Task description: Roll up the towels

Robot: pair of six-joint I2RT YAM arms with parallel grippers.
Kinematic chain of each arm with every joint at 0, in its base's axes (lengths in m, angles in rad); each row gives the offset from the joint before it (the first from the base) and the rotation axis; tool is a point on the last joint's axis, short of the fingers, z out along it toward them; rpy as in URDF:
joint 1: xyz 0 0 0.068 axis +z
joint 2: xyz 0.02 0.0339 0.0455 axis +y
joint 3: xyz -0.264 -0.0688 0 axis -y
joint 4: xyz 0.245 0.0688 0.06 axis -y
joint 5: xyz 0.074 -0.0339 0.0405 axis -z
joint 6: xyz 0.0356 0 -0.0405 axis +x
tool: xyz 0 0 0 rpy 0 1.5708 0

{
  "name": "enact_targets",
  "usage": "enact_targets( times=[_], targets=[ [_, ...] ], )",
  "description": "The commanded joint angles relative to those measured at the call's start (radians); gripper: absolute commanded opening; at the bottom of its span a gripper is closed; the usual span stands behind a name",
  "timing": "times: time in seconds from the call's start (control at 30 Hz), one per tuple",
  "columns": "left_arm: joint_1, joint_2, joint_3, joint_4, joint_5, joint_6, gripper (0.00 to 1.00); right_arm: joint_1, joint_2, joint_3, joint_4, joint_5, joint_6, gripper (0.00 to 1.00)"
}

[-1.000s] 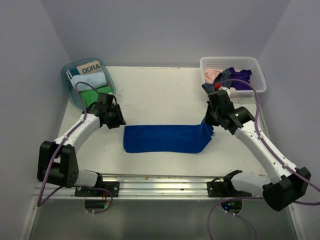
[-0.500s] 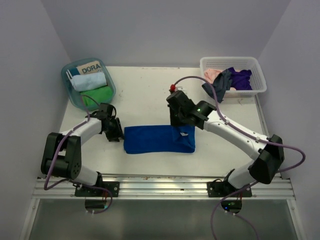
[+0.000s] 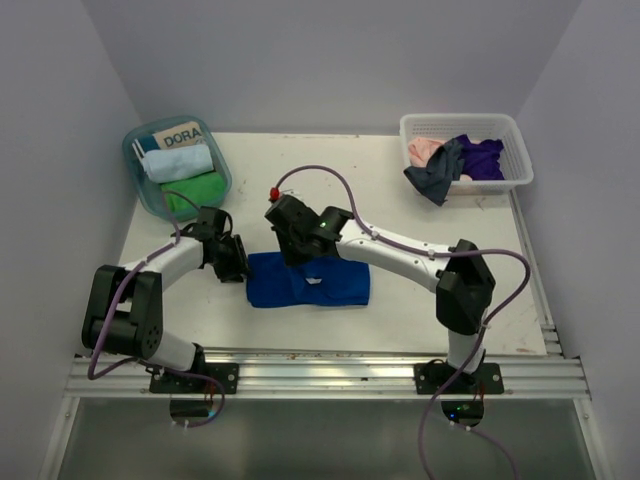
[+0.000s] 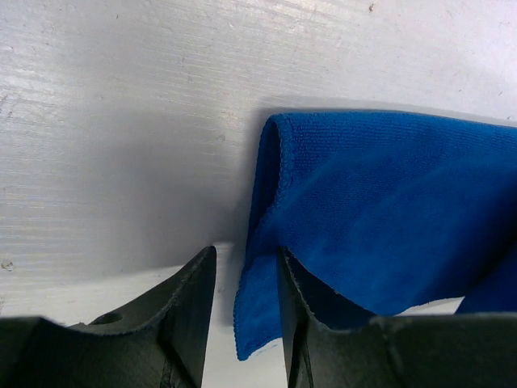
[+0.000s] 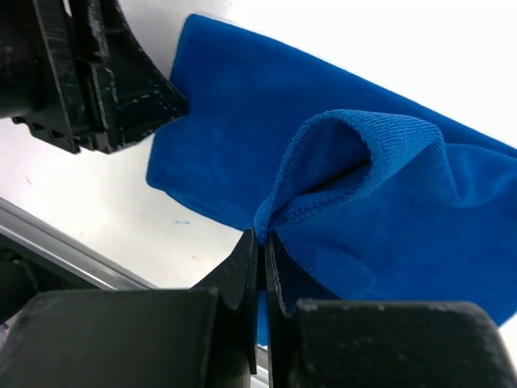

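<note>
Presently, the royal blue towel (image 3: 335, 287) is seen lying partly folded over near the middle of the table (image 3: 330, 190). A raised fold is pinched tight by the right gripper (image 5: 260, 242). The towel's left edge is straddled by the narrowly parted left gripper (image 4: 244, 263), not clamped.

Six towels in all: one royal blue towel (image 3: 310, 283) lies on the single table (image 3: 300, 180). Two are rolled, a light blue roll (image 3: 178, 163) and a green roll (image 3: 190, 190). Three lie loose: one pink towel (image 3: 424, 150), one grey towel (image 3: 436, 178), one purple towel (image 3: 485, 155). Two containers: one clear tub (image 3: 132, 150), one white basket (image 3: 460, 119). One card (image 3: 180, 137) marked DORA. Two arms, a left arm (image 3: 165, 262) and a right arm (image 3: 400, 250), and one rail (image 3: 330, 365).
</note>
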Motion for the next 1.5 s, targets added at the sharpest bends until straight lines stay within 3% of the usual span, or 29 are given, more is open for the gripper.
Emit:
enact_targets(
  times=[0.0, 0.3, 1.47],
  targets=[
    [0.005, 0.004, -0.03, 0.015, -0.02, -0.008, 0.4, 0.003, 0.038, 0.077, 0.047, -0.034, 0.003, 0.0],
    [0.005, 0.016, -0.038, 0.025, -0.019, -0.011, 0.4, 0.017, 0.153, 0.155, 0.053, -0.076, 0.009, 0.0],
    [0.005, 0.013, -0.053, 0.018, -0.026, -0.005, 0.39, 0.063, 0.327, 0.316, 0.033, -0.088, -0.012, 0.0]
  ],
)
